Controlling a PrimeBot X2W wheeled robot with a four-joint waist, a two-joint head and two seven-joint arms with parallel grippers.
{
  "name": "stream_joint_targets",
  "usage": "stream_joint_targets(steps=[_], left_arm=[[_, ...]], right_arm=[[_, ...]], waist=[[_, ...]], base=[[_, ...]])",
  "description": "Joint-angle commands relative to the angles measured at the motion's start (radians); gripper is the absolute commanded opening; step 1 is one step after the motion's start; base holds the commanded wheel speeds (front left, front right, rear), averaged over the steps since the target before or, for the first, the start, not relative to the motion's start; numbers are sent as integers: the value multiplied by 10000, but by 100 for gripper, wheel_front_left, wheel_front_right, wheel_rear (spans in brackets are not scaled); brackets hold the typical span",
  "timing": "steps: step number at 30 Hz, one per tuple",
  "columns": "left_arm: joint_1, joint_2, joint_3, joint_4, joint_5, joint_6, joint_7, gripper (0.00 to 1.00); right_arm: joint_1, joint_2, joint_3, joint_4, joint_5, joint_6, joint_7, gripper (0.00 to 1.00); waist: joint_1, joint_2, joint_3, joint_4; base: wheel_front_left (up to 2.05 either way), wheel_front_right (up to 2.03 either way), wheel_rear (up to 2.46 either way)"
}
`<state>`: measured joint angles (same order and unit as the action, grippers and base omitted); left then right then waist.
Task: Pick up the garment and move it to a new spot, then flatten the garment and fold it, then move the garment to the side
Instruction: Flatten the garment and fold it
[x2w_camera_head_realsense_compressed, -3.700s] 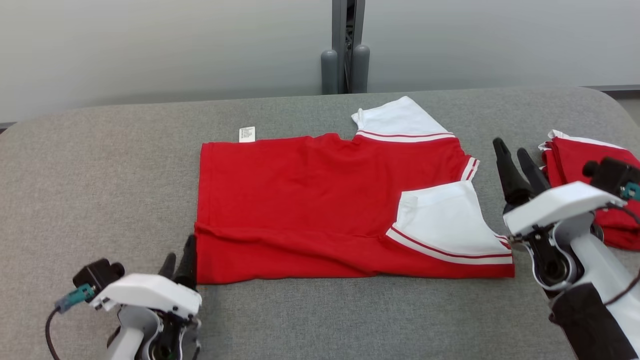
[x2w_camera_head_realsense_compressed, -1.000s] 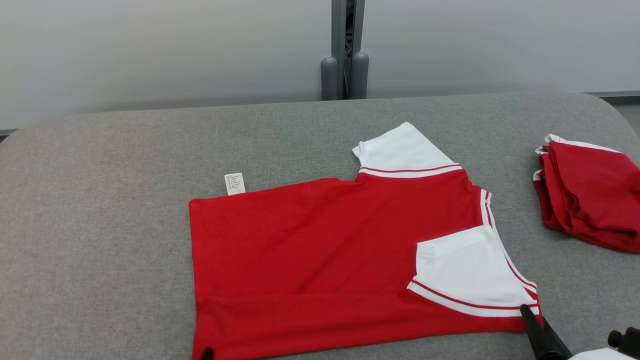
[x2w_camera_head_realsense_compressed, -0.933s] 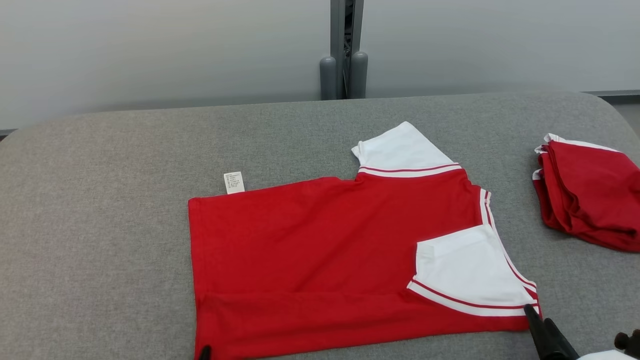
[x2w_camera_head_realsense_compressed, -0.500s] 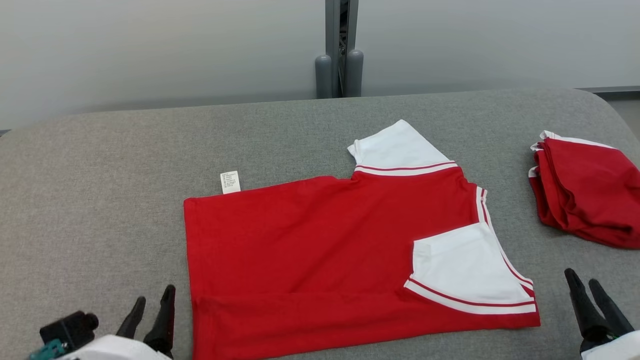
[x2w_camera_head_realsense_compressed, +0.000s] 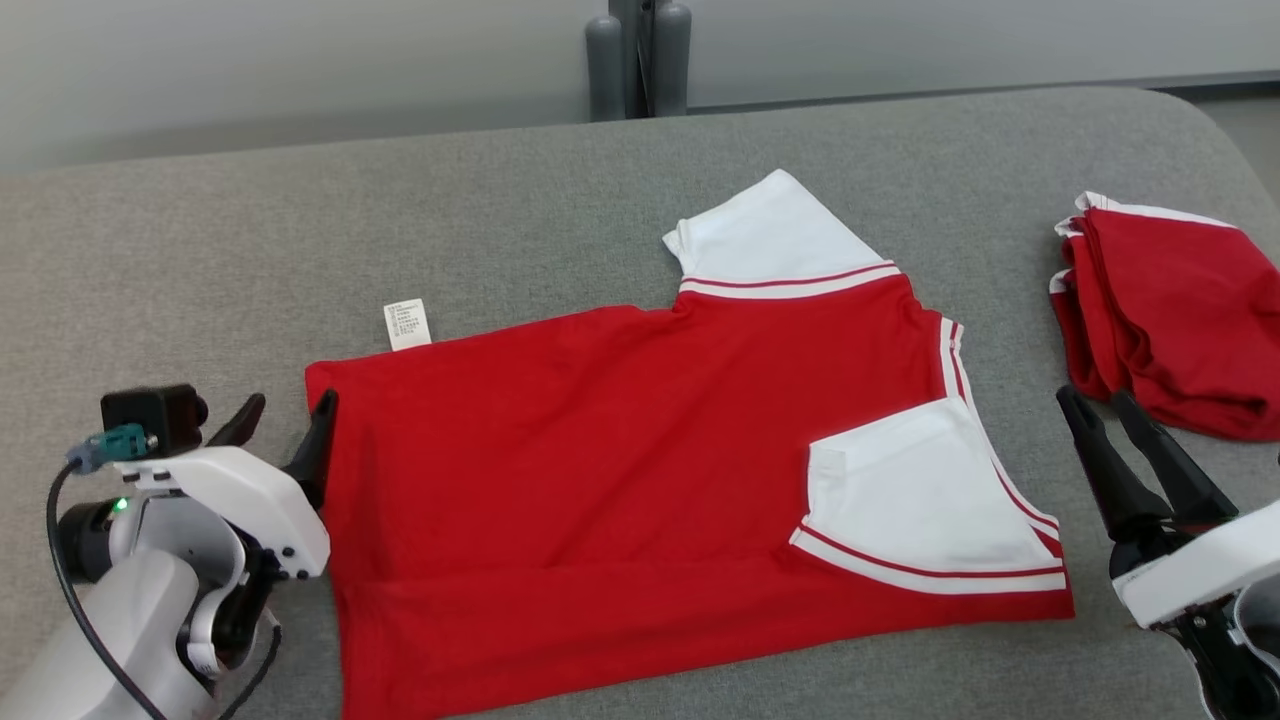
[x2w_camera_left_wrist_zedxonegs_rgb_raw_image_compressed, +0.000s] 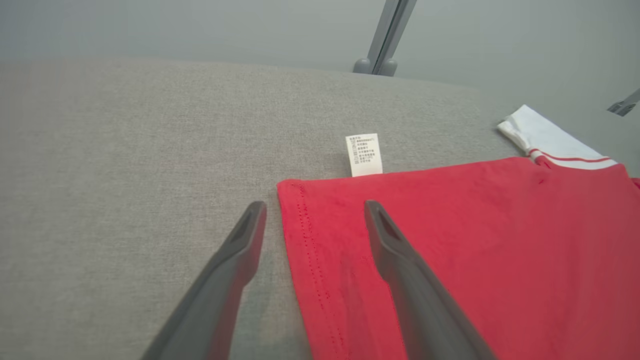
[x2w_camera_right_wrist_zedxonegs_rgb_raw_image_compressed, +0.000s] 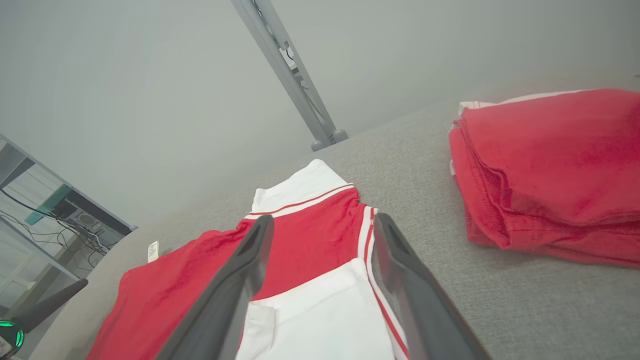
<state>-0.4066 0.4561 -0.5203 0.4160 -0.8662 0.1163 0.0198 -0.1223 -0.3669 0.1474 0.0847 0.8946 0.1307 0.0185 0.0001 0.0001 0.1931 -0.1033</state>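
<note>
The garment (x2w_camera_head_realsense_compressed: 600, 470) is a red shirt with white sleeves, lying flat on the grey table (x2w_camera_head_realsense_compressed: 200, 250), near edge folded over, one white sleeve (x2w_camera_head_realsense_compressed: 910, 500) folded onto the body. A white label (x2w_camera_head_realsense_compressed: 407, 324) sticks out at its far left corner. My left gripper (x2w_camera_head_realsense_compressed: 285, 412) stands open at the shirt's left edge; in the left wrist view the left gripper (x2w_camera_left_wrist_zedxonegs_rgb_raw_image_compressed: 315, 210) straddles the hem of the garment (x2w_camera_left_wrist_zedxonegs_rgb_raw_image_compressed: 475, 240). My right gripper (x2w_camera_head_realsense_compressed: 1095, 402) is open, just right of the shirt's collar end, holding nothing; the right gripper (x2w_camera_right_wrist_zedxonegs_rgb_raw_image_compressed: 322, 222) looks over the garment (x2w_camera_right_wrist_zedxonegs_rgb_raw_image_compressed: 310, 235).
A pile of folded red garments (x2w_camera_head_realsense_compressed: 1170, 310) lies at the table's right end, close behind my right gripper, and shows as the folded pile (x2w_camera_right_wrist_zedxonegs_rgb_raw_image_compressed: 545, 165) in the right wrist view. A grey post (x2w_camera_head_realsense_compressed: 640, 50) stands behind the table's far edge.
Both grippers moved away from the shirt's near corners and are open. They then moved up along its left and right ends. The camera tilted, shifting the whole scene.
</note>
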Motion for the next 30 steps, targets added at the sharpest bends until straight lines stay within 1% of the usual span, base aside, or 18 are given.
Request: stream_joint_targets(steps=[1, 10, 15, 20, 21, 23, 24, 25, 27, 30], left_arm=[[-353, 75, -38, 258, 97, -101, 67, 100], [-1963, 218, -551, 2163, 737, -579, 541, 100], [-2436, 189, -761, 2848, 870, -877, 737, 100], [-2601, 117, -910, 3143, 931, -1084, 725, 100], [-2616, 83, -948, 3174, 947, -1143, 711, 95], [-2631, 29, -1025, 3236, 969, -1228, 640, 73], [-2621, -8, -1067, 3283, 1010, -1254, 596, 54], [-2622, -52, -1115, 3332, 1037, -1301, 569, 46], [-2678, -160, -1183, 3428, 1050, -1345, 484, 38], [-2792, -295, -1221, 3573, 1089, -1383, 344, 36]], right_arm=[[-205, 49, 1, -84, -110, 1, 115, 100], [-933, 258, 201, -413, -427, 1, 598, 100], [-1048, 227, 261, -414, -432, 1, 604, 100], [-1054, 200, 287, -363, -382, 1, 558, 100], [-1060, 192, 287, -342, -363, 1, 553, 100], [-1093, 175, 289, -301, -340, 1, 545, 100], [-1113, 165, 304, -279, -337, 1, 554, 100], [-1136, 156, 333, -264, -346, 1, 575, 100], [-1214, 129, 413, -254, -350, 1, 669, 100], [-1422, 10, 561, -213, -422, 1, 826, 100]], waist=[[-1, -1, 336, -199], [-1, -1, 977, -556], [-1, -1, 1120, -617], [-1, -1, 1132, -609], [-1, -1, 1126, -598], [-1, -1, 1109, -570], [-1, -1, 1099, -556], [-1, -1, 1091, -543], [-1, -1, 1086, -522], [-1, -1, 1087, -489]], base=[[0, 0, 0], [0, 0, 0], [0, 0, 0], [0, 0, 0], [0, 0, 0], [0, 0, 0], [0, 0, 0], [0, 0, 0], [0, 0, 0], [0, 0, 0]])
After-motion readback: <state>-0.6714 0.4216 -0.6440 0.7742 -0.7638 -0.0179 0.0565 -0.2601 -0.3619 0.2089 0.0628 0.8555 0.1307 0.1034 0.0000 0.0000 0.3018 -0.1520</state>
